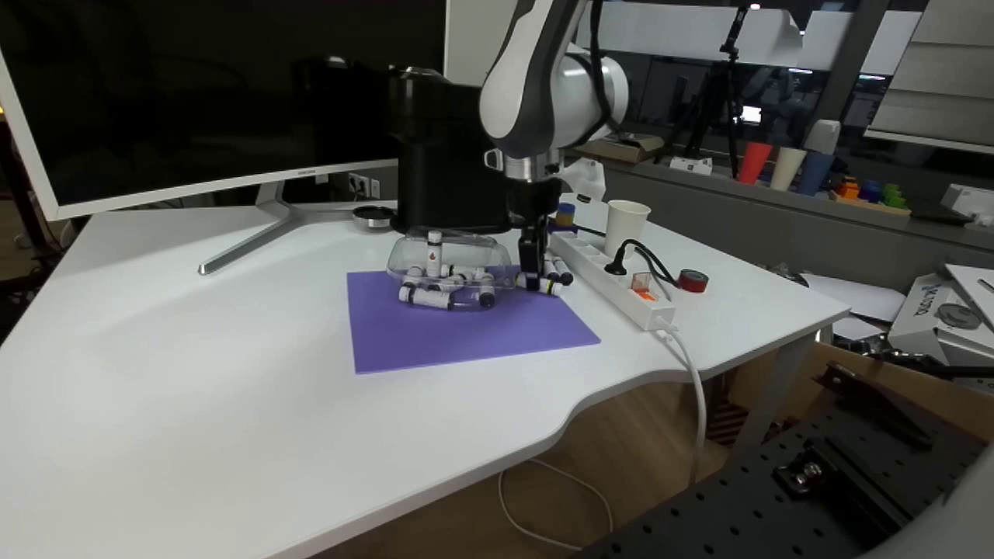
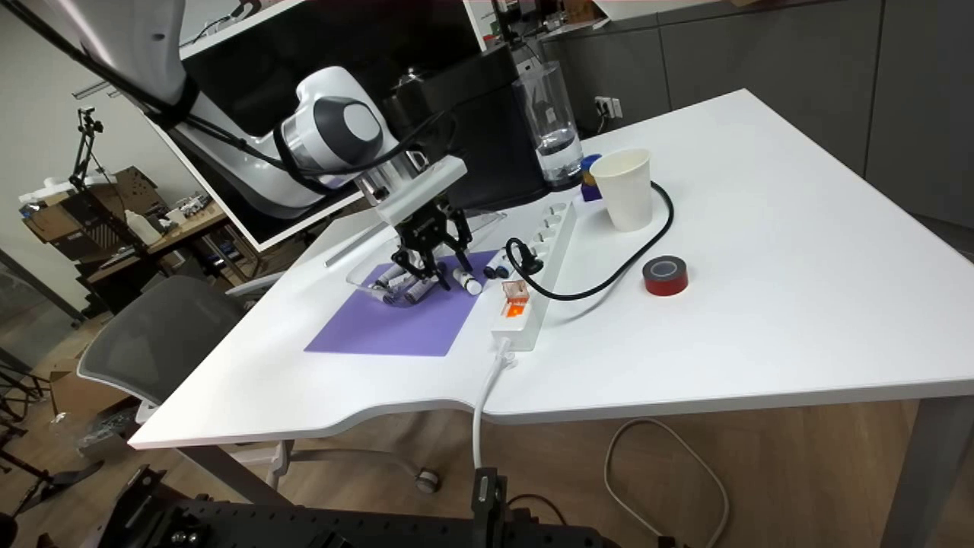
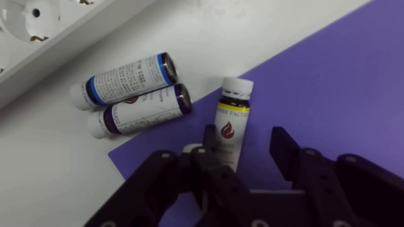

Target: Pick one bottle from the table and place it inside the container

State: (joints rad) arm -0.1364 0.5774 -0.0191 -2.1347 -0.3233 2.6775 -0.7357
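A small bottle (image 3: 232,126) with a white cap and yellow band lies on the purple mat (image 3: 331,78). It also shows in both exterior views (image 1: 548,287) (image 2: 466,281). My gripper (image 3: 244,138) is open around it, with the left finger close beside the bottle and a gap to the right finger. The gripper points down in both exterior views (image 1: 532,276) (image 2: 450,272). Two more bottles (image 3: 126,80) (image 3: 143,108) lie side by side to the left. The clear plastic container (image 1: 474,248) (image 2: 487,222) holds several bottles, one upright (image 1: 434,252).
A white power strip (image 1: 609,283) with a black plug runs close beside the bottles. A paper cup (image 2: 625,190), a red tape roll (image 2: 665,275) and a black coffee machine (image 1: 450,155) stand around. A large monitor (image 1: 194,93) stands behind.
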